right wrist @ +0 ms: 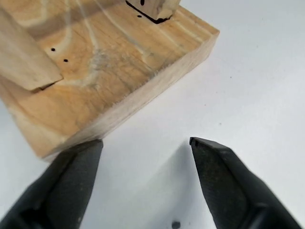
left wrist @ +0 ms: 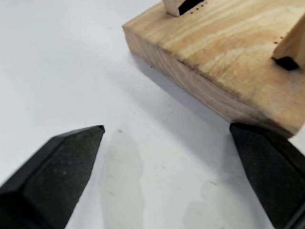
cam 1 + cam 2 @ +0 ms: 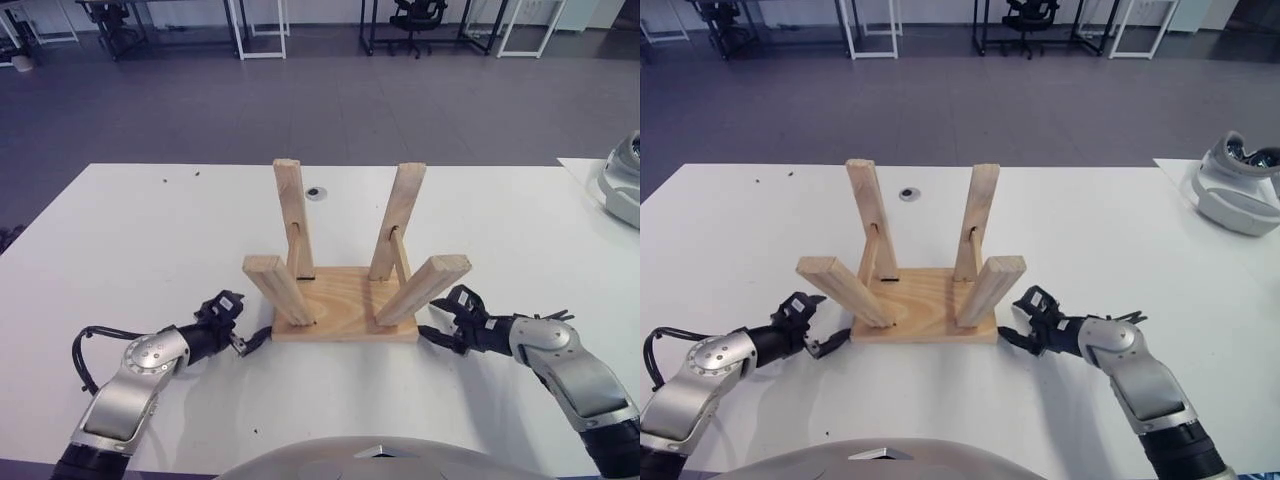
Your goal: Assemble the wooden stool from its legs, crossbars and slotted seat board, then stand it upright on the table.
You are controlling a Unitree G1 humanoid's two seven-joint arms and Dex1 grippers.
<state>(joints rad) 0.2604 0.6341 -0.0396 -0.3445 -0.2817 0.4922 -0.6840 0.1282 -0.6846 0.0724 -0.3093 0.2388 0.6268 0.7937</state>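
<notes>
One table [image 3: 150, 230] bears one upturned seat board [image 3: 340, 305], with four legs [image 3: 291, 215] slanting up from it. My two grippers flank the board: my left gripper [image 2: 167, 131] rests at its near left corner, my right gripper [image 1: 145, 140] at its near right corner, the left with fingers spread wide, the right only part open.

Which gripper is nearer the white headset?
Right. The right gripper is at the seat board's near right corner, toward the headset; the left gripper is at the opposite near corner.
</notes>
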